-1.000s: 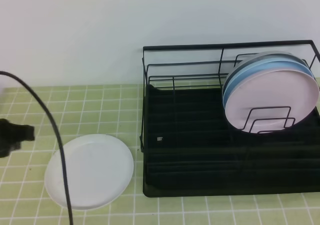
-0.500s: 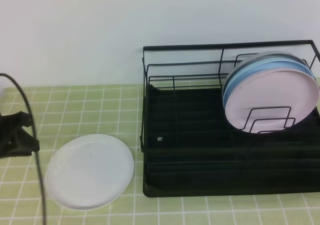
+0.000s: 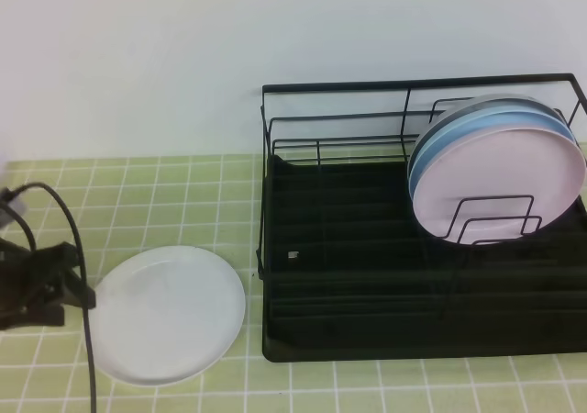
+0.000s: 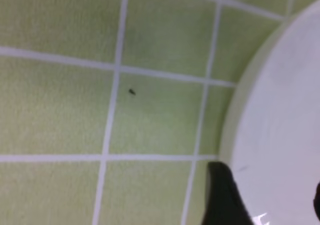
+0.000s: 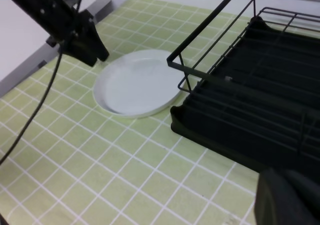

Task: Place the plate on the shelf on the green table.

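Observation:
The white plate (image 3: 170,314) lies flat on the green tiled table (image 3: 165,193), left of the black wire shelf (image 3: 367,275). My left gripper (image 3: 81,292) is low at the plate's left rim and open. In the left wrist view one dark fingertip (image 4: 222,197) lies over the plate (image 4: 280,130) near its rim, and the other just shows at the right edge. The right wrist view shows the plate (image 5: 137,82), the shelf (image 5: 250,105) and the left arm (image 5: 75,27). My right gripper (image 5: 290,200) is a dark shape at the bottom right, above the tiles in front of the shelf.
A pale pink plate (image 3: 500,188) stands upright in the shelf's right dividers with light blue plates (image 3: 477,119) behind it. The left arm's black cable (image 3: 78,248) loops over the table left of the white plate. A white wall runs behind.
My left gripper has moved right and toward the front, from the table's left edge to the white plate's left rim. Its cable has swung along with it. The plate has not moved.

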You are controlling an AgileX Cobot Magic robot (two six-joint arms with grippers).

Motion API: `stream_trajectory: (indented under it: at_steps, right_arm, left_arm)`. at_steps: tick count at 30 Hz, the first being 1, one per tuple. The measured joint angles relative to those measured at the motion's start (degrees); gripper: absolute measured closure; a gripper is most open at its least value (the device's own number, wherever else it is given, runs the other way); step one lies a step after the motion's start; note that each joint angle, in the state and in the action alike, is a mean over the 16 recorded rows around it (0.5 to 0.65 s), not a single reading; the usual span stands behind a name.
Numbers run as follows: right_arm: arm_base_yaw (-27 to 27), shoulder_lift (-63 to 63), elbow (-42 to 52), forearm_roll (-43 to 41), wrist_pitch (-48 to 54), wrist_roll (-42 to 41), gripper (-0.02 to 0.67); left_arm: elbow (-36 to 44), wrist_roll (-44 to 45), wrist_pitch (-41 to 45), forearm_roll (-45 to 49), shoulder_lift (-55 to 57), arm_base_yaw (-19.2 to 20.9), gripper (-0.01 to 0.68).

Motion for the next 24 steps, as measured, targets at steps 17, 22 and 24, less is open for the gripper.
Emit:
stream_trajectory:
  at_steps: [17, 22, 24]
  right_arm:
    - [0.0, 0.0, 0.0, 1.17, -0.92, 0.0, 0.651]
    - [0.0, 0.0, 0.03, 1.21, -1.35, 0.0, 0.651]
    - [0.0, 0.0, 0.04, 1.21, -1.48, 0.0, 0.651]
  left_arm:
    - [-0.08, 5.18, -3.2, -4.33, 7.74, -1.02, 0.506]
    - [-0.08, 5.93, -3.57, -4.58, 7.91, -1.02, 0.581]
    - [-0.08, 6.04, -3.68, -4.5, 7.91, -1.02, 0.611]
